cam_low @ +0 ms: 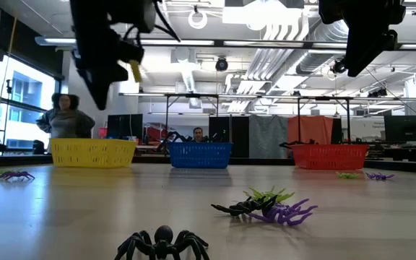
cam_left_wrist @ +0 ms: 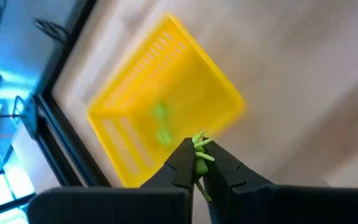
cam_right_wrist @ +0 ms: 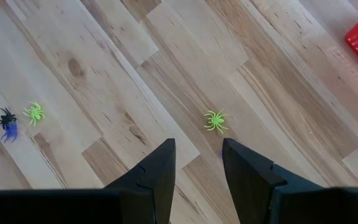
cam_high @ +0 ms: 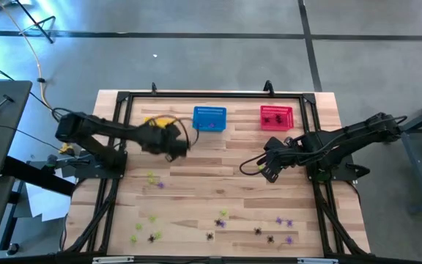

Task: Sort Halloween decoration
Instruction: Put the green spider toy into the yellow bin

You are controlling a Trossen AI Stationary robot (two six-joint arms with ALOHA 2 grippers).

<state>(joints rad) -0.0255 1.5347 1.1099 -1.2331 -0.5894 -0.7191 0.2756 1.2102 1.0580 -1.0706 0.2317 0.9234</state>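
Observation:
My left gripper (cam_left_wrist: 197,163) is shut on a yellow-green spider trinket (cam_left_wrist: 200,144) and hangs high over the table, just short of the yellow basket (cam_left_wrist: 166,93). Two green spiders (cam_left_wrist: 161,123) lie blurred inside that basket. In the high view my left gripper (cam_high: 171,144) covers part of the yellow basket (cam_high: 160,122). My right gripper (cam_right_wrist: 197,163) stands open above bare wood, with a yellow-green spider (cam_right_wrist: 216,120) on the table ahead of its fingers. Several purple, green and black spiders (cam_high: 222,218) lie along the table's near part. My left gripper pinches the yellow-green spider between its two fingertips. The spider's legs (cam_left_wrist: 202,140) stick out past the tips and one leg (cam_left_wrist: 204,190) trails back between the fingers. The fingers slant downward toward the yellow basket. The spider is lifted clear of the table.
The blue basket (cam_high: 209,119) and the red basket (cam_high: 276,117) stand along the far edge, the red one holding dark spiders. A black frame (cam_high: 120,139) borders the table. A green, a black and a purple spider (cam_right_wrist: 17,118) lie near together. People show beyond the table (cam_low: 65,115).

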